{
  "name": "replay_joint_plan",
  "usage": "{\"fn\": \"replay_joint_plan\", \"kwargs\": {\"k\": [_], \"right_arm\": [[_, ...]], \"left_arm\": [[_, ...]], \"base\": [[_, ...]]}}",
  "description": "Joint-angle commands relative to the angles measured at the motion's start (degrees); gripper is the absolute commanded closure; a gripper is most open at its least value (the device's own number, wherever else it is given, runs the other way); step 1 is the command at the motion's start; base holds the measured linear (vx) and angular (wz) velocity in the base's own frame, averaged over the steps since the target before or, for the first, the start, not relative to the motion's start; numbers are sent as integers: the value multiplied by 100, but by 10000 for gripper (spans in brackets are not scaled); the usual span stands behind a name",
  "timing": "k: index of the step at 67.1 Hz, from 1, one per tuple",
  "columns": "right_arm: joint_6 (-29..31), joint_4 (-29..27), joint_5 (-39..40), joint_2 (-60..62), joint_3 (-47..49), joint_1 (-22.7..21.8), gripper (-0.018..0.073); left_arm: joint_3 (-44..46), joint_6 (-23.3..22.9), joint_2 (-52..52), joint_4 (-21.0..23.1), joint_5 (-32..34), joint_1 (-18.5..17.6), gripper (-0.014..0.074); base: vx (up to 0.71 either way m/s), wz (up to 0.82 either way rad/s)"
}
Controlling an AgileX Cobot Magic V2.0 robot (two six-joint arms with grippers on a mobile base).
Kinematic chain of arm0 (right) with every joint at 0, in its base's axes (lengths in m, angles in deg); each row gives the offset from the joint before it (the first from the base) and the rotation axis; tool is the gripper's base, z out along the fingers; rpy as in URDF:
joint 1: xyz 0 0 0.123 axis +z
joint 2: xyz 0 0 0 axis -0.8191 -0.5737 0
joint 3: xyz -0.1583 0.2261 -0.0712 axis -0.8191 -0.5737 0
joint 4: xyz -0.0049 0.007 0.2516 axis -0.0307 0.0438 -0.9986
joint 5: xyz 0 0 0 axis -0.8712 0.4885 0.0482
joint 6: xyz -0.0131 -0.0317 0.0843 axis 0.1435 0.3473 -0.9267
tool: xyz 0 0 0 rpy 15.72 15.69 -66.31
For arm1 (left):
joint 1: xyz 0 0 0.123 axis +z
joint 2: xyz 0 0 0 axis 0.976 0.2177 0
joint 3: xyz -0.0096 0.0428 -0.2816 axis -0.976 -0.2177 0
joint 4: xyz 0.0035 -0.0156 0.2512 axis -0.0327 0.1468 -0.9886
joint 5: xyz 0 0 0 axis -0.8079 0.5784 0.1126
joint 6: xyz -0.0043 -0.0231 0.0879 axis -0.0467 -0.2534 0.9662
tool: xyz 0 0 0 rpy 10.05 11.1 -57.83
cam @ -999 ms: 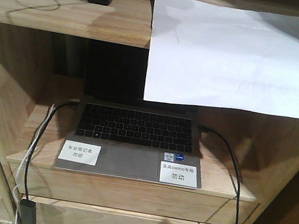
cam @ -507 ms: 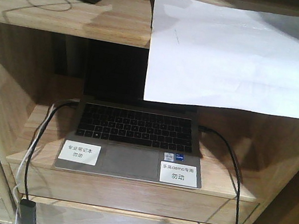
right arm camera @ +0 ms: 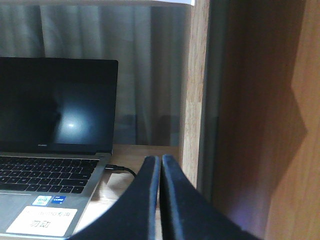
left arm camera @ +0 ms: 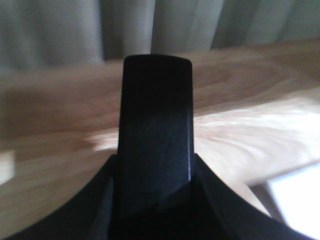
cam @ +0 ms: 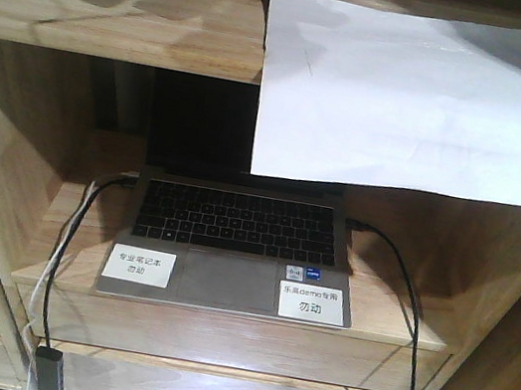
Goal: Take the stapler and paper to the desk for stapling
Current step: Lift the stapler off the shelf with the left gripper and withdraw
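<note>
Two grippers: left gripper (left arm camera: 156,172) clamped narrow round the stapler (left arm camera: 156,115), dark fingers (left arm camera: 100,215) flanking the black block on both sides; right gripper (right arm camera: 160,165) pressed fully together, nothing in it, low beside the laptop (right arm camera: 50,125)
Change: over the last second the stapler has gone from sharp and sitting flat on the top board to a smeared dark streak at the upper-left corner of the front view; orange-red patch now only a blur; paper (cam: 418,102), laptop and labels (cam: 138,264) unmoved
Meaning: judged as stapler lifted and in transit; first pick looks made, paper not yet touched; desk not identifiable in any view; the blurred wood behind the stapler could be shelf or desk, cannot tell
Stapler: matte black, blocky, rounded top edge, faint scuffs catching light; rigid, should sit firm in a pinch
Paper: plain white sheet lying on the top board of the shelf unit (cam: 118,29), front part hanging over the edge and hiding part of the laptop screen; faint creases; thin and limp, overhang is the likely place to grip
Shelf unit: light wood, visible grain, squared boards
Laptop: grey metal, open, dark glossy screen, black cable (cam: 397,280) trailing off its right side
</note>
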Motion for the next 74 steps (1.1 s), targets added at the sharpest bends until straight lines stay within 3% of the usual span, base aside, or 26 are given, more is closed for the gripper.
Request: {"fn": "replay_joint_plan", "kwargs": {"k": [1,14,40,74], "right_arm": [[65,33,424,53,-120,-1,568],[65,33,424,53,-120,-1,568],[65,33,424,53,-120,-1,568],[65,33,424,53,-120,-1,568]], "left_arm": [[181,196,-681,-44,540,-107,604],[-447,480,-1477,-96,564,-224,604],[-3971,494,-4094,-81,1889,-224,603],[-6967,475,-7345,-31,1982,-224,603]], "base": [[0,0],[0,0],[0,0],[0,0]]}}
